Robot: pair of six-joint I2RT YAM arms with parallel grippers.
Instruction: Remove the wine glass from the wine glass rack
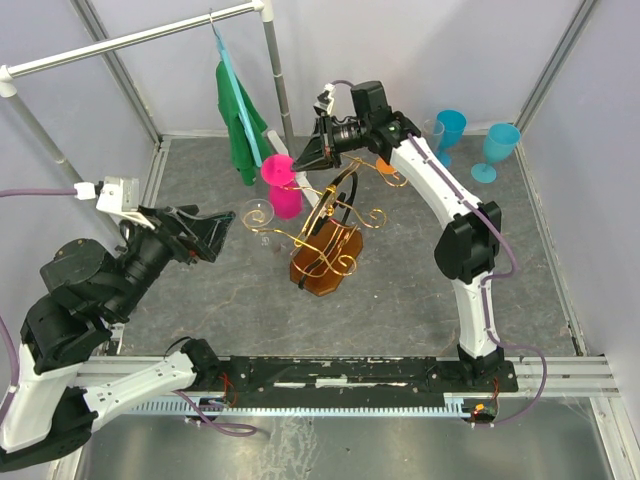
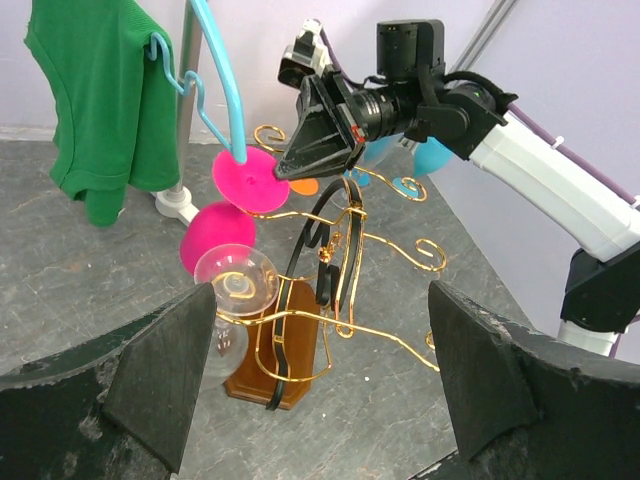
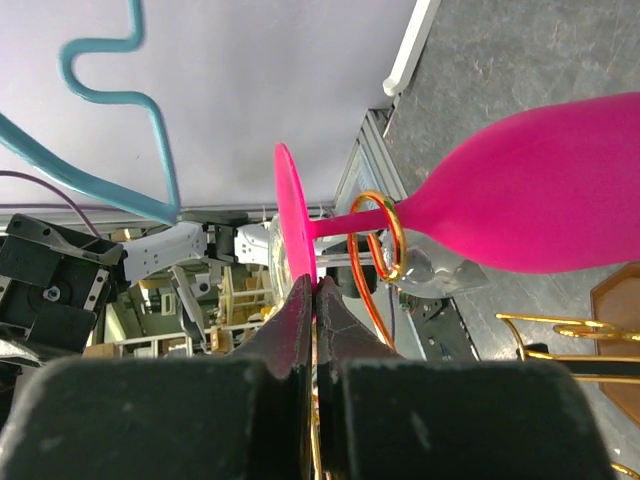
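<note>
the pink wine glass [image 3: 540,210] was hung bowl-down, its stem caught in a scroll of the gold wine glass rack [image 1: 330,235]. its thin foot was pinched by the closed right tool [image 3: 315,290]; the left tool [image 2: 320,290] was seen open. it was judged light, stiff and slippery, best held at that foot.

Pink wine glass [image 3: 540,215] hangs bowl-down, stem in gold wine glass rack [image 1: 325,262] loop

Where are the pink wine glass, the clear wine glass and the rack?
pink wine glass [image 3: 540,190], right wrist view, on its bowl.
clear wine glass [image 2: 237,282], left wrist view, on its foot.
wine glass rack [image 1: 322,270], top view, on its amber base.
</note>
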